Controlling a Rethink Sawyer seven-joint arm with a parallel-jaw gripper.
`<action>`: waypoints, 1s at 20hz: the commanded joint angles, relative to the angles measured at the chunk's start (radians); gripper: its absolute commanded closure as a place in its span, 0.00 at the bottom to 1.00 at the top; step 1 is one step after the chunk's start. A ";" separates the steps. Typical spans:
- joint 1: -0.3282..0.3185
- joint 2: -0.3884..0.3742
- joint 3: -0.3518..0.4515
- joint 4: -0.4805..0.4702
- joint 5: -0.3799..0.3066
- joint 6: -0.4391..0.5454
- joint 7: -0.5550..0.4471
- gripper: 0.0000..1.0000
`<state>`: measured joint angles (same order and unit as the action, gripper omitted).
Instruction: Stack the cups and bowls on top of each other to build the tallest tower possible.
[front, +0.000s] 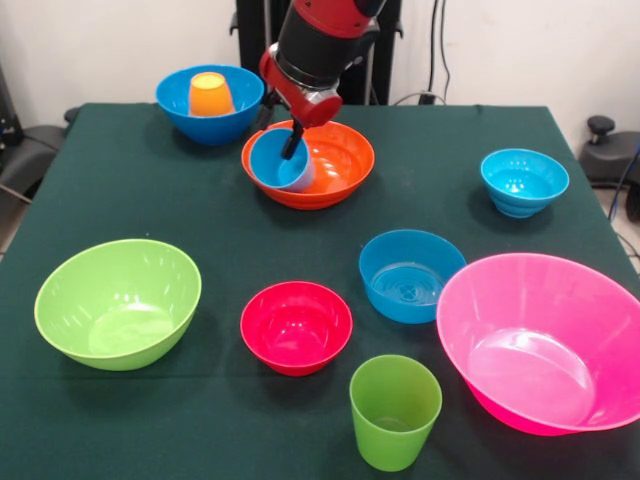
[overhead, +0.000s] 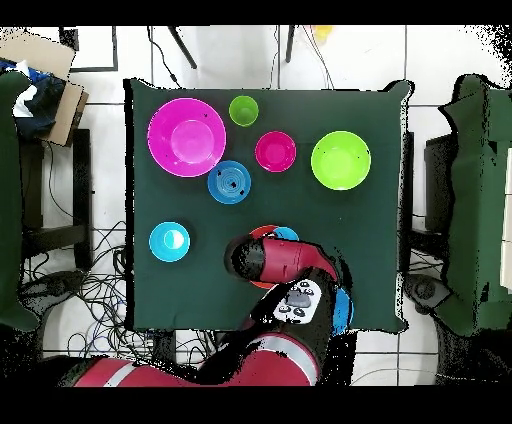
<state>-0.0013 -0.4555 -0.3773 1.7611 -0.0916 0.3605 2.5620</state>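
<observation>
Light blue cup (front: 278, 161) tilted inside wide orange bowl (front: 340, 165), gripper open at its rim.

No readable text

Nothing legible appears on the cups, bowls, arm or table (both views checked, all surfaces plain).

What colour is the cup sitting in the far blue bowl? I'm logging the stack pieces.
Orange: the cup stands upside down inside the blue bowl. Front view shows it best.

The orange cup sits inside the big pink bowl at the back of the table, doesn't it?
Not quite. The orange cup sits inside the large blue bowl, as the front view shows. The pink bowl holds nothing.
</observation>
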 joint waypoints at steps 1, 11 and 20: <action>-0.005 -0.014 0.100 0.052 0.003 -0.029 0.063 0.00; 0.062 -0.078 0.102 0.157 0.083 0.024 0.144 0.00; 0.090 -0.086 0.096 0.224 0.115 -0.027 0.148 0.00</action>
<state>0.0788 -0.5480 -0.3774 1.9030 -0.0229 0.3607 2.5620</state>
